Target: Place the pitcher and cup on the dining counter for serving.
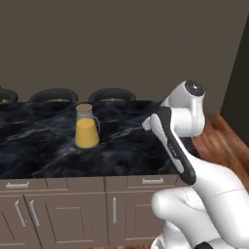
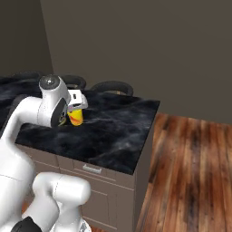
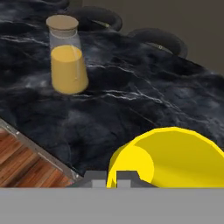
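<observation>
Claw (image 3: 117,179) clamped on rim of cup (image 3: 175,157), carried over near part of dining tabletop (image 3: 144,109); in right base view cup (image 2: 75,117) hangs under the hand. Cup judged light, stiff, smooth-walled; rim pinch looks ok but could slip if tilted. Interior looks empty, nothing to spill. Farther out: pitcher (image 3: 67,57) upright on tabletop, well apart from cup, approx. half full of orange liquid, cork lid on. Judged heavier, fragile glass. Stool tops (image 1: 54,95) beyond far edge.

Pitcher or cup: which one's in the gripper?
The cup, the small yellow one, is in the shut gripper above the counter. The lidded pitcher of orange liquid stands free.
</observation>
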Controlling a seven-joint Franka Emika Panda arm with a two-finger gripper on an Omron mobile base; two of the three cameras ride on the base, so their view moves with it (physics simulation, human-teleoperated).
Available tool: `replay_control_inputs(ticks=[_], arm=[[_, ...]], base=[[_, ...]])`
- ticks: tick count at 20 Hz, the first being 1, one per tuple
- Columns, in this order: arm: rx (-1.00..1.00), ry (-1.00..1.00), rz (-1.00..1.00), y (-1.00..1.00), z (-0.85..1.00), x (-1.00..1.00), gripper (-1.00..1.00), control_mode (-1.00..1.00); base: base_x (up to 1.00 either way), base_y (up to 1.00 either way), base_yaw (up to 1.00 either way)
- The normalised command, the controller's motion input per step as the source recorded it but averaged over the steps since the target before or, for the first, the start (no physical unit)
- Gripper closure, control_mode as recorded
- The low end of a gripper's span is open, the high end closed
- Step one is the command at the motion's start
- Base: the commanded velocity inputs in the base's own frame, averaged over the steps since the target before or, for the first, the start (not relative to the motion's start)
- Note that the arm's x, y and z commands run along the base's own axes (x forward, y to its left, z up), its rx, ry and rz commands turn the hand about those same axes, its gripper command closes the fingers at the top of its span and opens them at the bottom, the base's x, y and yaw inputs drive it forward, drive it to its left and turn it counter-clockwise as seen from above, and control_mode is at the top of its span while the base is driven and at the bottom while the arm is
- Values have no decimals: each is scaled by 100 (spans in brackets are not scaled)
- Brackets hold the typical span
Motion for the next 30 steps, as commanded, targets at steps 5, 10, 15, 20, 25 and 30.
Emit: replay_control_inputs(ticks=[5, 10, 15, 20, 25, 30], arm=[[-1, 14, 0, 0, -12, 15, 100, -100], [-9, 0, 3, -1, -62, 43, 100, -100], [-6, 0, 6, -3, -58, 76, 100, -100], [0, 0, 5, 0, -50, 92, 100, -100], [0, 0, 6, 0, -49, 89, 100, -100], [0, 1, 7, 3, -48, 61, 100, -100]], base=[[0, 0, 0], [0, 0, 0], [0, 0, 0], [0, 0, 0], [0, 0, 0], [0, 0, 0]])
